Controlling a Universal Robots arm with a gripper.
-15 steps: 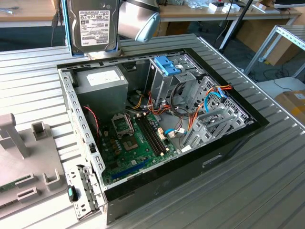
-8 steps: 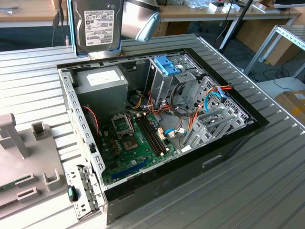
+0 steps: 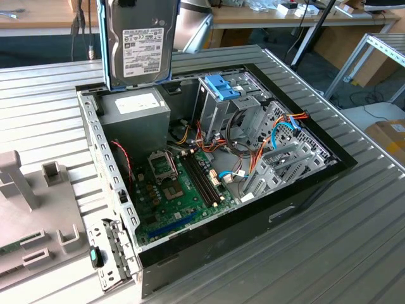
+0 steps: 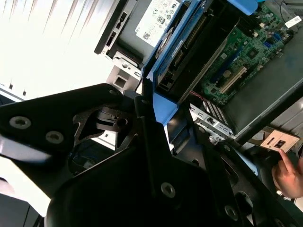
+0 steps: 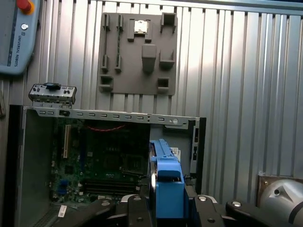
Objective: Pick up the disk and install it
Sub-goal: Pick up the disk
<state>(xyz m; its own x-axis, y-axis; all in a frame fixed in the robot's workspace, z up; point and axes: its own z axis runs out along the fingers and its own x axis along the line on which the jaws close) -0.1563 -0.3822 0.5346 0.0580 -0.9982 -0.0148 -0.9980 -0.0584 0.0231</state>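
Exterior view: the disk [image 3: 140, 38], a flat rectangular grey metal drive edged by a light-blue plastic rail, hangs upright in the air with its label side to the camera. The rail runs down its edge on the exterior view's left and along its lower edge. It sits above the back corner of the open black-and-grey computer case [image 3: 190, 253], directly over the grey box-shaped power supply with a white label [image 3: 136, 109], clear of it. The case lies on the ribbed metal bench [image 3: 329, 253]. Inside I see a green motherboard [image 3: 180, 190] and a tall metal drive cage [image 3: 218, 111] topped by a blue plastic latch [image 3: 223, 87]. A grey plastic fixture plate [image 3: 25, 209] is on the bench beside the case, at the exterior view's left.

Second wrist view: the black tool [image 4: 158, 120] is clamped on the disk's blue rail [image 4: 166, 56], one finger either side. Past it are the power supply [image 4: 158, 19] and motherboard [image 4: 246, 52]. A person's hand [image 4: 288, 177] is outside the case wall.

First wrist view: the disk [image 5: 168, 184] shows edge-on, blue rail towards me, gripped between the tool's [image 5: 166, 208] black halves, over the power-supply end of the case [image 5: 109, 115]. The fixture plate [image 5: 137, 52] lies on the bench beyond the case. A grey teach pendant with a red button [image 5: 16, 38] is off to one corner.
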